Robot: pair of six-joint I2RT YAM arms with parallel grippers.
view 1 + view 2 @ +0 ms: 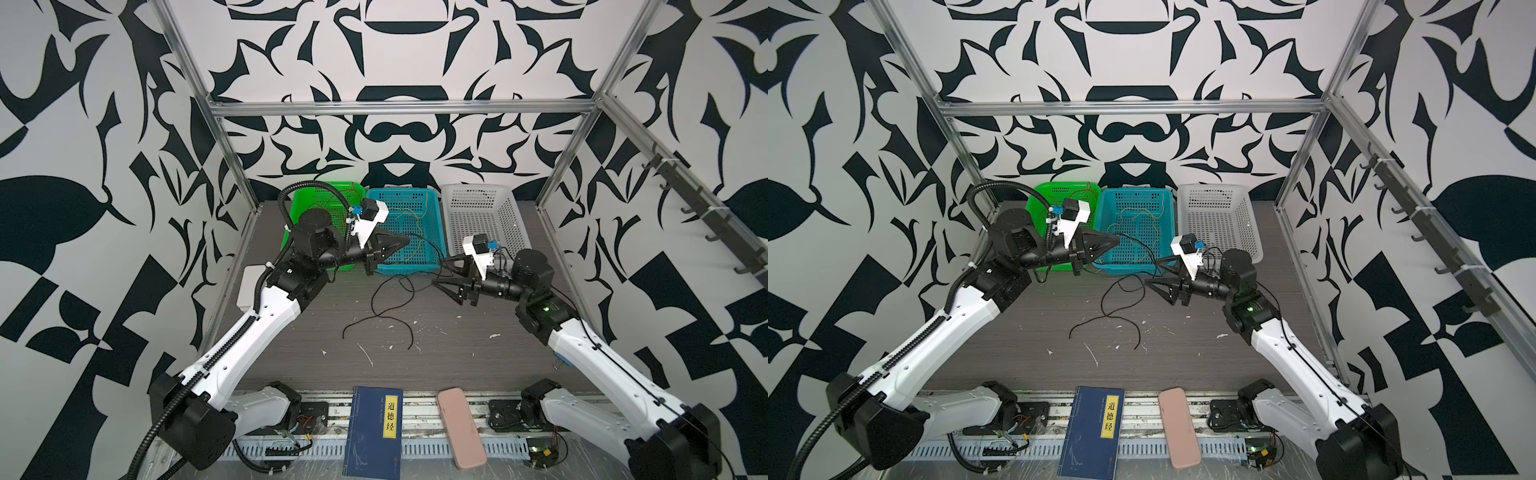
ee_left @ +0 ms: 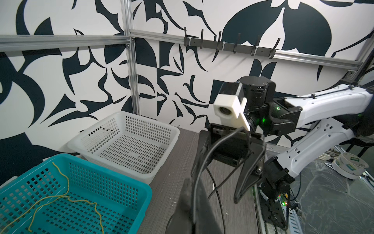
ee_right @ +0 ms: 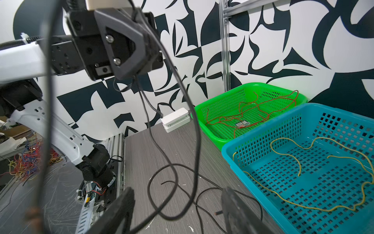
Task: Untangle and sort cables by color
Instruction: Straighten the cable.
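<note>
Dark wood-grain worktop [image 1: 457, 353] is strewn with black cables [image 1: 376, 316], a strand being clamped in the closed left pincer [image 1: 405, 241]. The right pincer [image 1: 438, 272] is held with jaws apart, gripping nothing. Red cables [image 3: 242, 105] are seen in the green basket [image 3: 212, 129], yellow cables [image 3: 299, 166] in the blue basket [image 3: 263, 137].

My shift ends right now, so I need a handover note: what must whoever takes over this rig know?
The left tool is shut on a black cable.
The right tool is open beside that cable, holding nothing.
Done: red cables lie in the green basket, yellow cables in the blue basket.
To do: separate the black tangle on the table and bin it; the white basket looks empty.
</note>
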